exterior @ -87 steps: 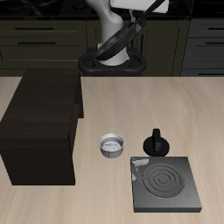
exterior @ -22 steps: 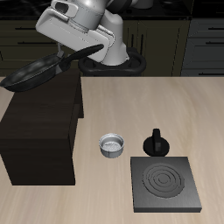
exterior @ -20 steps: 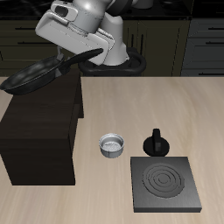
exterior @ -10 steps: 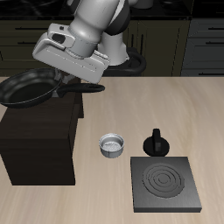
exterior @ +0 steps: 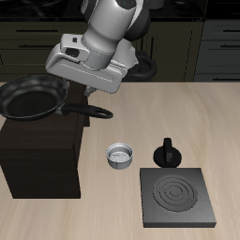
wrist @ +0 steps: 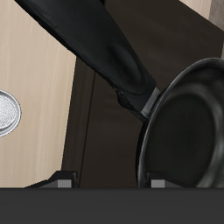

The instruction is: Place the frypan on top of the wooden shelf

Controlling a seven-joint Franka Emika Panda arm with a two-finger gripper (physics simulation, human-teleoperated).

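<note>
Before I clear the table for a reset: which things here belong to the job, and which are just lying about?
Job:
frypan
wooden shelf

Lying about:
small metal bowl
black stove plate
black knob-like piece beside the bowl

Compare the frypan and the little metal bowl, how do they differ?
The frypan is black; the bowl is shiny grey. The frypan is much wider and has a long handle; the bowl has none. The frypan is on the shelf; the bowl sits on the table. Both are round and empty.
</note>
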